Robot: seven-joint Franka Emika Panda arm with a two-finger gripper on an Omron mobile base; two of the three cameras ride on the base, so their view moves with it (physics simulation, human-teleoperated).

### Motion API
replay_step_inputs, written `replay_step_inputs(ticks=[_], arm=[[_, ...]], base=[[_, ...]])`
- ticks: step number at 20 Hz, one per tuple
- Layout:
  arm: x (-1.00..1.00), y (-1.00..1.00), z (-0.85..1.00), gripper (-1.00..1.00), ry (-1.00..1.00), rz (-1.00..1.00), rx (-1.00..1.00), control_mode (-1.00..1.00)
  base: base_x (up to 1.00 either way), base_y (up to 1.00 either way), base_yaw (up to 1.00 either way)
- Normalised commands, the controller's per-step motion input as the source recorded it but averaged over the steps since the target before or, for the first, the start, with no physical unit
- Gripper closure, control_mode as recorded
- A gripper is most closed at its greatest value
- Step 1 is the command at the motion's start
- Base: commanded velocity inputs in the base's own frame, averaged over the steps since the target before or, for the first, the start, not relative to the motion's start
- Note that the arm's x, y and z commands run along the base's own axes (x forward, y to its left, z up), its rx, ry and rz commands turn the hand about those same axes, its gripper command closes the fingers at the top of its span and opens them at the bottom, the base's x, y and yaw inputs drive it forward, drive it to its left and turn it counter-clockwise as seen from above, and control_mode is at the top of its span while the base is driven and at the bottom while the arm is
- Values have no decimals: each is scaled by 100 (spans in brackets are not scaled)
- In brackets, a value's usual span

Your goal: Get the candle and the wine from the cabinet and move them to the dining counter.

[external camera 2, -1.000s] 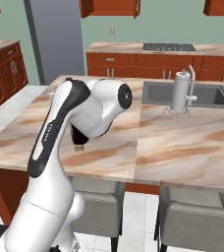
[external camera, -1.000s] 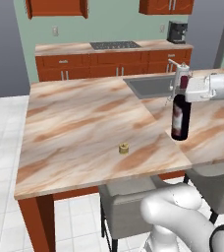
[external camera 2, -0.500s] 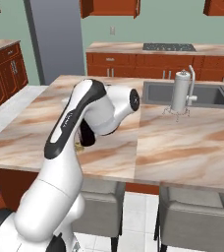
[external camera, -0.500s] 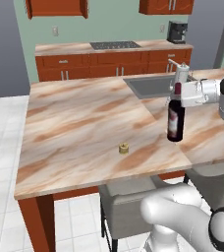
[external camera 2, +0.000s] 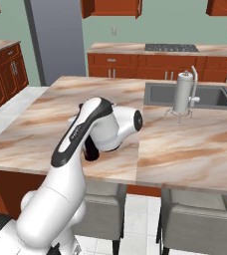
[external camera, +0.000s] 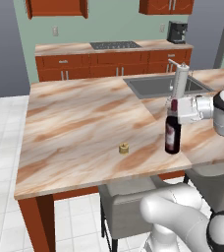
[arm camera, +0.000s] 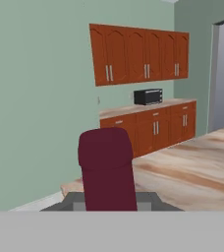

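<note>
The wine (external camera: 172, 134), a dark bottle with a maroon neck capsule and a red label, is upright at the front right of the dining counter (external camera: 74, 128). Its base is on the marble top or just above it. My gripper (external camera: 174, 109) is shut on the bottle's neck, reaching in from the right. In the hand view the maroon capsule (arm camera: 107, 170) stands between my fingertips. The candle (external camera: 124, 148), a small tan cylinder, sits on the counter a short way left of the bottle. Reddish-brown wall cabinets (external camera: 57, 7) hang on the back wall, the left one's doors open.
An inset steel sink (external camera: 158, 84) with a silver faucet (external camera: 179, 78) lies behind the bottle. Grey chairs (external camera: 128, 202) are tucked under the counter's near edge. The wall counter with the stovetop (external camera: 115, 45) and a coffee machine (external camera: 177, 32) runs along the back.
The gripper has carried the wine a little to the left and lower toward the counter top. The candle has stayed put.
</note>
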Motion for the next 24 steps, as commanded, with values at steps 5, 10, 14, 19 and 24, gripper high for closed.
replay_step_inputs(ticks=[5,10,14,19,24], arm=[[35,0,-30,100,0,0,4,-100],[44,0,-25,100,0,0,4,-100],[31,0,-28,100,0,0,1,-100],[37,0,-23,100,0,0,0,-100],[24,0,-20,100,0,0,0,-100]], base=[[0,0,0],[0,0,0],[0,0,0],[0,0,0],[0,0,0]])
